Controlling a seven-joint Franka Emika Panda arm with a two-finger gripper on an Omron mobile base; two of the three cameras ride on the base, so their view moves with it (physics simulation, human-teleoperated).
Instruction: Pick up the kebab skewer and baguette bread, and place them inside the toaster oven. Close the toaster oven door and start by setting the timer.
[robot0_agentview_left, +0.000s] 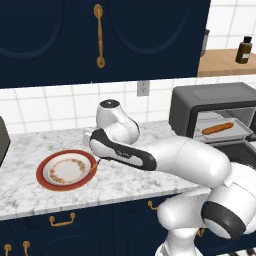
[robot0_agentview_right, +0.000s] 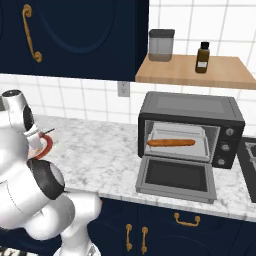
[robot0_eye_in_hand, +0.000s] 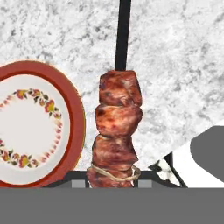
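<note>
The gripper (robot0_eye_in_hand: 113, 183) is closed partway on the skewer (robot0_eye_in_hand: 116, 131), pinching it at the lowest meat chunk, so the meat and the bare dark stick run straight out ahead of the hand. Gripping the meaty end probably gives the fingers something thick to bite on.

Beside the skewer lies the plate (robot0_eye_in_hand: 35, 127), bare apart from its red rim and flower pattern, with the marble counter (robot0_eye_in_hand: 175, 65) beyond. In the left base view the skewer tip (robot0_agentview_left: 95, 164) shows just above the plate's right edge (robot0_agentview_left: 90, 172), so it looks lifted off the plate, though only slightly.

Well off to the right stands the oven (robot0_agentview_right: 190, 125), its door (robot0_agentview_right: 175, 179) dropped flat open. The baguette (robot0_agentview_right: 171, 142) already lies on the tray inside, across the middle, leaving room in front for the skewer. By my reading, the skewer's carry to the oven, the door and the timer remain.
</note>
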